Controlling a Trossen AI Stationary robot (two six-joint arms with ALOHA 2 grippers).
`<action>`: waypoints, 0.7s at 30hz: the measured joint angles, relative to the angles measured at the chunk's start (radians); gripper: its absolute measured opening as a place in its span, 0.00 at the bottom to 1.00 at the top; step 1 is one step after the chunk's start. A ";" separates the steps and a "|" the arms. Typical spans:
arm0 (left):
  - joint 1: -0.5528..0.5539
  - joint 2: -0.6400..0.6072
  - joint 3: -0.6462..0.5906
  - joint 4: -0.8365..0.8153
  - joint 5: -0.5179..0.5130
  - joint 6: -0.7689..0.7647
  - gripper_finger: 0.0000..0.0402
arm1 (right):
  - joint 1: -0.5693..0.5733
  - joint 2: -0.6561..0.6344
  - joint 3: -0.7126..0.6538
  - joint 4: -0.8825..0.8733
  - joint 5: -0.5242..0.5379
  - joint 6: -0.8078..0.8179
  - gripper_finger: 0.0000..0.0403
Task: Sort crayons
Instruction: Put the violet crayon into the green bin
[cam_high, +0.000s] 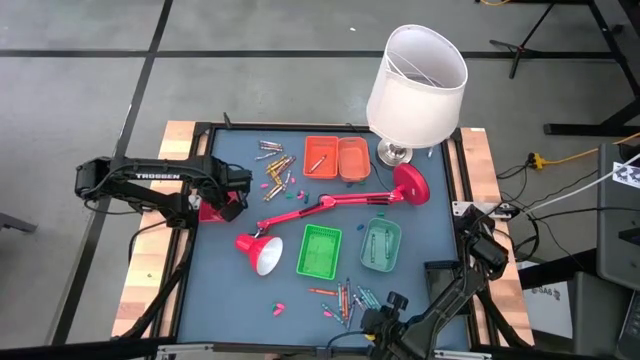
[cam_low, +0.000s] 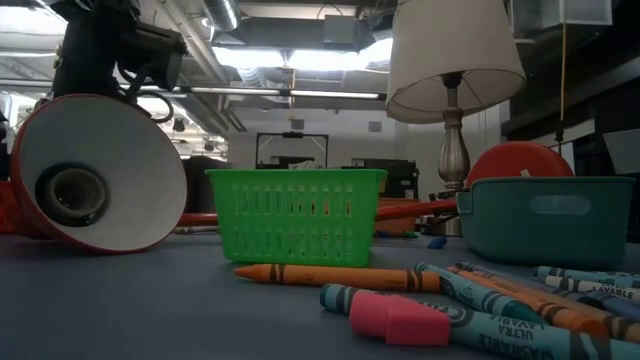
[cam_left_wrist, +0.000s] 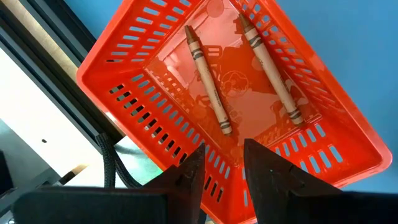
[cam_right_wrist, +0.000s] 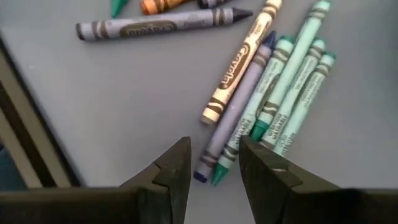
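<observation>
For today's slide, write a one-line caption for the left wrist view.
Left gripper, fingers apart, hangs over a red basket holding two brown crayons.

A red desk lamp (cam_high: 330, 208) sprawls across the counter (cam_high: 230, 290) beside a white-shaded lamp (cam_high: 416, 85), among green (cam_high: 319, 250), teal (cam_high: 380, 245) and orange trays (cam_high: 336, 157).

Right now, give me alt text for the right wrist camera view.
The right tool hangs open just above a cluster of teal crayons and a purple-blue crayon on the grey table. A tan crayon lies alongside them, and a grey crayon lies farther off.
</observation>
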 joint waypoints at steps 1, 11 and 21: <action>0.000 0.000 0.000 0.000 0.000 0.000 0.23 | 0.000 -0.001 -0.013 0.024 -0.011 0.002 0.33; -0.002 0.000 0.000 0.011 0.000 0.000 0.23 | 0.000 -0.004 -0.033 0.056 -0.004 0.004 0.33; -0.002 0.000 0.000 0.019 0.000 0.000 0.23 | -0.007 -0.004 -0.033 0.059 0.001 0.004 0.22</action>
